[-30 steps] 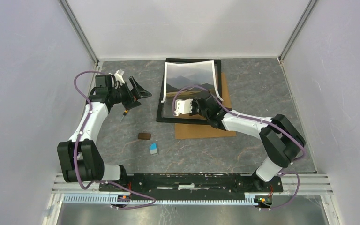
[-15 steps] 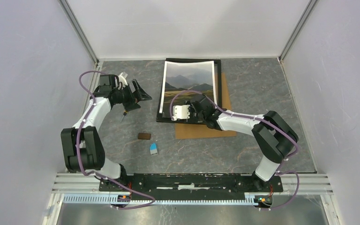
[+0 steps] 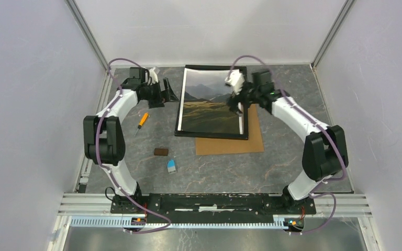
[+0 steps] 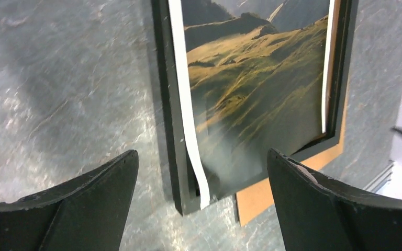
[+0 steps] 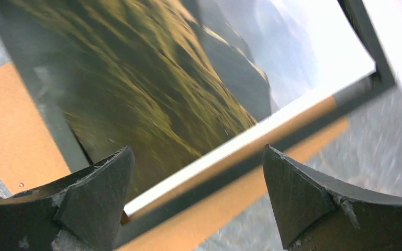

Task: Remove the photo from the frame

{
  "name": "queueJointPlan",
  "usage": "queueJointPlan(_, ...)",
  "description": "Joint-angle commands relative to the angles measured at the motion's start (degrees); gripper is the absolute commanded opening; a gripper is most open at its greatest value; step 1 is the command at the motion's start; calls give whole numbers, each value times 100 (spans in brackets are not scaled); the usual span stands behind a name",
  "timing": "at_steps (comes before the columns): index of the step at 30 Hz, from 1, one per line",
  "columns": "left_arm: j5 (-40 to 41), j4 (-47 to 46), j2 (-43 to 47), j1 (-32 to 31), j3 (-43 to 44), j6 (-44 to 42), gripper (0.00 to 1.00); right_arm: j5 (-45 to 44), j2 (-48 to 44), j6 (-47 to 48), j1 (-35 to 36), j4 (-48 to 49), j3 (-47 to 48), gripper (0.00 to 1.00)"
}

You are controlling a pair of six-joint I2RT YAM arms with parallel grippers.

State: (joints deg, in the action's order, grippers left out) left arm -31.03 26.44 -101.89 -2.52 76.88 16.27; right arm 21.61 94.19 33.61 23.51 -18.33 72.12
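A: What has the left gripper (image 4: 201, 152) got?

B: Nothing. Its fingers are spread wide with bare air between them. Below and just ahead of its tips is the near left corner of the frame (image 3: 212, 134).

A: And the right gripper (image 5: 197, 148)?

B: It is also spread wide and empty. It hangs over the right side of the frame, and the right rail runs across below the gap between its fingers.

A: Where is the photo (image 3: 209, 107)?

B: It lies flat, face up, on the frame, between the two grippers. It is to the right of the left one and mostly to the left of the right one. Its white left margin lies along the frame's left rail, and its right margin passes under the right gripper.

A: Is either gripper touching it?

B: I see no contact in either wrist view.

A: What's under the frame?

B: A brown board (image 3: 230, 145). It sticks out from beneath, to the right and nearer the arm bases.

A: Anything else on the table (image 3: 293, 104)?

B: An orange screwdriver (image 3: 143, 120) lies near the left gripper, on the side toward the bases. Further that way are a small brown block (image 3: 161, 152) and a blue and white piece (image 3: 171, 166).
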Motion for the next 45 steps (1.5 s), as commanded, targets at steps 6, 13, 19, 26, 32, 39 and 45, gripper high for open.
queueJointPlan(6, 920, 17, -930, -642, 922, -643, 100, 1568, 572, -1966, -2561, -563, -268, 98)
queueJointPlan(13, 1040, 26, -1517, -742, 1276, -549, 100, 1926, 1314, -2345, -3133, -251, -349, 98)
queueJointPlan(19, 1182, 146, -1926, -855, 1526, -585, 100, 2158, 1868, -2799, -3110, 93, -347, 98)
queueJointPlan(26, 986, 317, -2183, -1146, 1554, -763, 89, 2415, 2179, -2895, -2941, 211, -557, 95)
queueJointPlan(32, 1060, 281, -2075, -1399, 1305, -825, 80, 2606, 2191, -2829, -2658, 204, -886, 82)
queueJointPlan(39, 1292, 215, -1771, -1738, 829, -1191, 68, 2681, 2084, -2625, -2424, 25, -1262, 70)
queueJointPlan(45, 1307, 101, -1494, -1830, 368, -1317, 61, 2550, 1767, -2110, -2379, -364, -1539, 67)
